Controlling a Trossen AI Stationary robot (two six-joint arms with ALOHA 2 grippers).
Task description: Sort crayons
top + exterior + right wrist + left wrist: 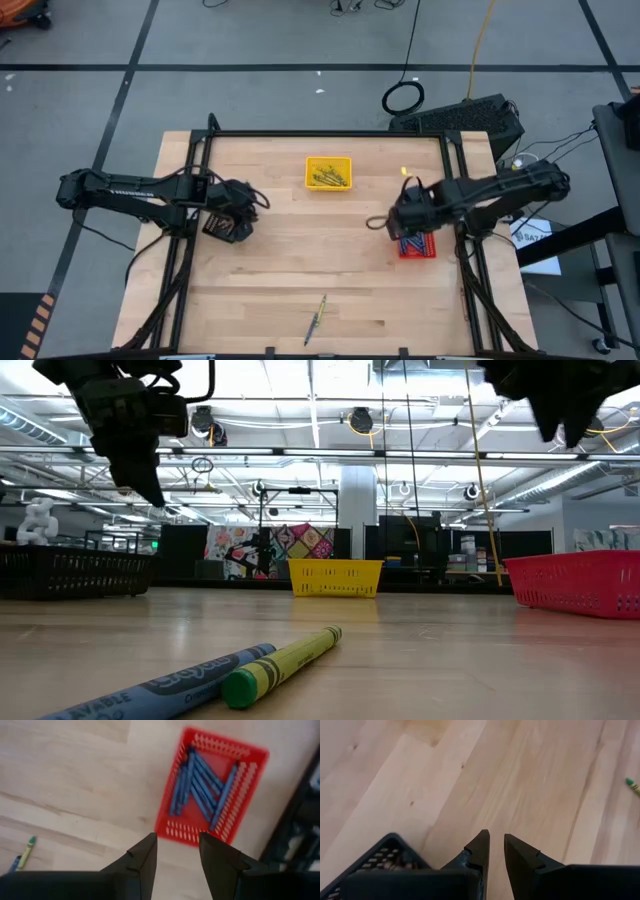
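Two loose crayons (316, 319) are seen lying side by side near the front edge of the table (280, 260), one blue (160, 688), one yellow with a green tip (283, 663), apparently touching along their length. They are judged light, stiff and round, likely to roll and easily snapped if squeezed hard; a pinch across the paper-wrapped middle is advised, one stick at a time. The right gripper (177, 845) is held above the red tray (212, 792), fingers partly open and empty, with blue crayons already laid inside. The left gripper (496, 845) is parked over the black tray (375, 857), fingers narrowly apart, nothing between them. More crayons are seen in the yellow tray (328, 173) at the back. Plenty of bare wood is left around the pair, though the front edge is close.
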